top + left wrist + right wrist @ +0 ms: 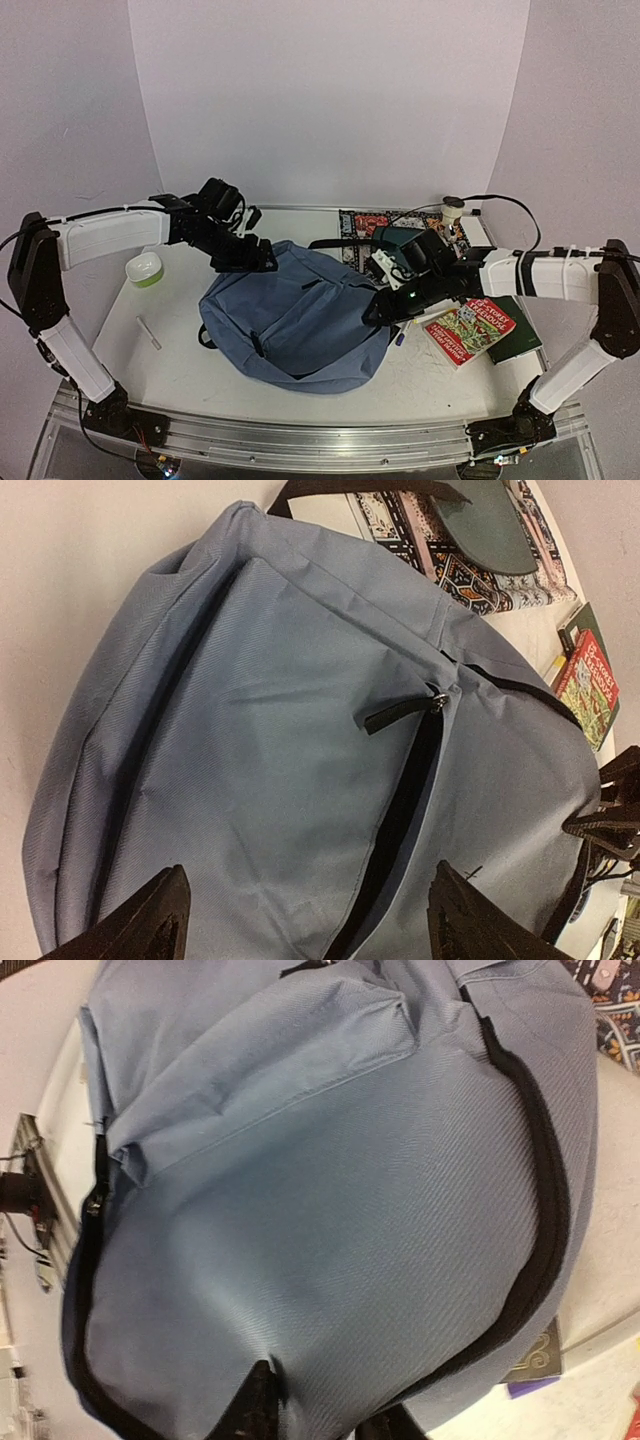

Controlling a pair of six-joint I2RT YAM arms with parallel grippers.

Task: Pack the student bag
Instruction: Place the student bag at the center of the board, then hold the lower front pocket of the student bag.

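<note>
We see the student bag (290, 320) lying flat mid-desk, slate-blue with black straps, front side up; everything else we place against it.

Left claw (248, 258) hangs over the bag's far-left corner; its wrist view shows both fingers (150, 925) spread wide with only blue fabric below them, so it is open and holding nothing.

Right claw (383, 306) sits at the bag's right edge, low against the fabric; its wrist view shows the fingers (255, 1410) a little apart, the cloth puckering right at one tip; we can't tell whether it pinches the fabric or is clear of it.

Black zip pull (400, 712) lies on the bag's front; the zip line below it gapes dark.

Around the bag, on the desk (200, 375):
- small white-and-green bowl (145, 268) to its left, well apart;
- thin white stick (148, 332) also left, nearer the desk's front edge;
- patterned cloth (358, 222) just behind it, with a dark teal pouch (398, 238) on top;
- white pot (453, 210) further behind and to the right;
- colourful book (468, 330) to its right, resting on a dark green book (527, 345).
</note>
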